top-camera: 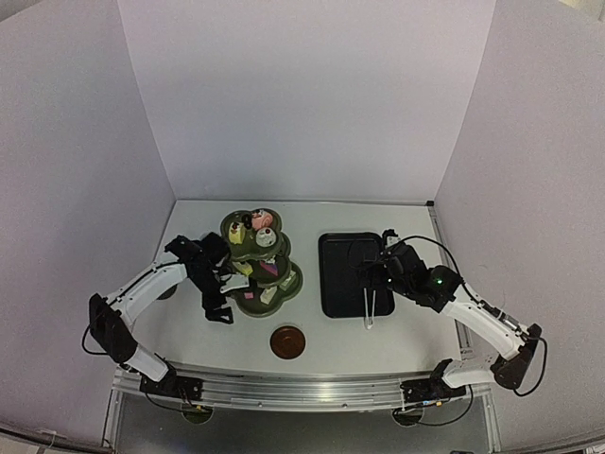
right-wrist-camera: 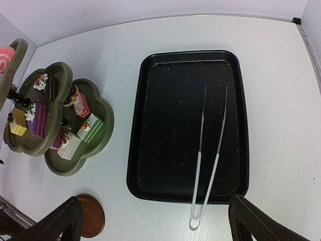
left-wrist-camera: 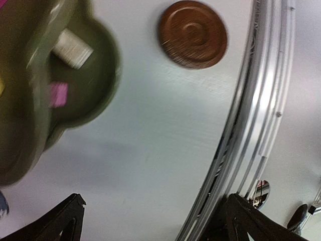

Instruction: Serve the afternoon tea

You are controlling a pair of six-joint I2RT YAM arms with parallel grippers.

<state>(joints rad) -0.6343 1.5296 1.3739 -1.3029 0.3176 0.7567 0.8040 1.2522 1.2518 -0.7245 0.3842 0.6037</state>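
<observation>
**Tea service, tabletop holdings, by descending size**

1. Tabletop (top-camera: 406, 331): white, walled by white panels on three sides.
2. Black tray (right-wrist-camera: 165, 125): rectangular, on the right half of the tabletop, speckled with crumbs. It holds only the tongs.
3. Dark green three-tier stand (right-wrist-camera: 98, 98): scalloped, upright on the left half of the tabletop, left of the tray and apart from it.
4. Left pincer (left-wrist-camera: 154, 216): spread wide, nothing between the fingers. It sits low, just beside the stand's bottom tier on its near-left side.
5. Right pincer (right-wrist-camera: 155, 211): spread wide, holding nothing, poised above the tray's near edge.
6. Metal tongs (right-wrist-camera: 195, 187): lying lengthwise in the tray, tips toward the far end. The looped end pokes over the near rim.
7. Brown round disc (left-wrist-camera: 193, 34): flat on the tabletop, near the front edge, between stand and tray.
8. Pastries (right-wrist-camera: 90, 128): small pink, green, yellow and white pieces, spread over all three tiers of the stand.
</observation>
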